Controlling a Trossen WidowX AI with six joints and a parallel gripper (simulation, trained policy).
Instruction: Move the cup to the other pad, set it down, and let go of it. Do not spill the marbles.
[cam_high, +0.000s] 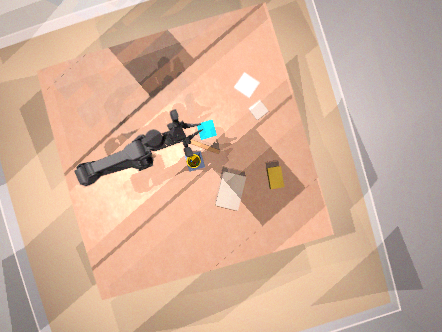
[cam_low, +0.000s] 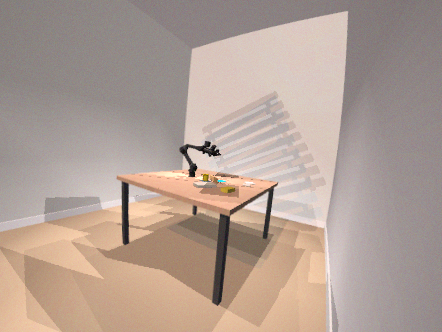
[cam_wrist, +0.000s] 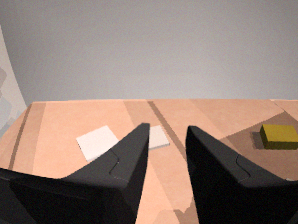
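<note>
The yellow cup (cam_high: 193, 160) (cam_low: 205, 177) stands upright on the blue pad (cam_high: 201, 167). Something dark shows inside it, but single marbles are too small to tell. The cyan pad (cam_high: 209, 131) (cam_low: 222, 181) lies farther up in the top view, with no cup on it. My gripper (cam_high: 202, 128) (cam_low: 218, 153) (cam_wrist: 168, 132) is raised above the table, its fingertips over the cyan pad in the top view. The fingers are partly open, with a narrow gap and nothing between them. The cup is off to one side, away from the fingers, and is out of the wrist view.
A thin wooden piece (cam_high: 206, 146) lies between the pads. A pale grey block (cam_high: 230, 192) (cam_low: 202, 184) lies beyond the cup, and a yellow block (cam_high: 275, 177) (cam_low: 228, 190) (cam_wrist: 280, 136) farther out. Two white flat squares (cam_high: 247, 84) (cam_wrist: 97, 143) lie beyond the cyan pad.
</note>
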